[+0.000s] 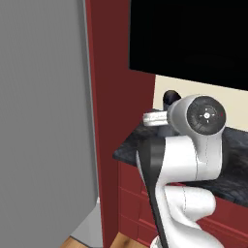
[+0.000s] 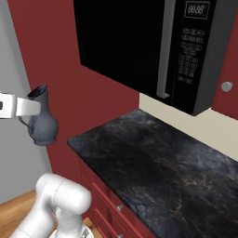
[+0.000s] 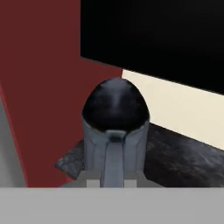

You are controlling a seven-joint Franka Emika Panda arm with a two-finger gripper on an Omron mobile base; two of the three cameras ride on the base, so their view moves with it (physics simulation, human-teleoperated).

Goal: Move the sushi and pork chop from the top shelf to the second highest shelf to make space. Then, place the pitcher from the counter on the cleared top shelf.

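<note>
Left base view: the black speckled tabletop (image 1: pixel 128 147) sits on dark red cabinet fronts (image 1: pixel 131 193), beside a grey fridge side (image 1: pixel 43 121).

Right base view: the pitcher (image 2: pixel 42 118) hangs in the air left of the tabletop's edge, lower than the microwave (image 2: pixel 153 46).

Hand view: the fingers (image 3: pixel 113 181) are closed on the pitcher's handle, above the tabletop corner.

Black speckled counter (image 2: pixel 153 153) on dark red cabinets (image 2: pixel 104 197).

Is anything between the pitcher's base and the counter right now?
No. In the right base view the pitcher, gripped by the shut gripper, hangs beyond the counter edge; just red cabinet side shows between them.
</note>
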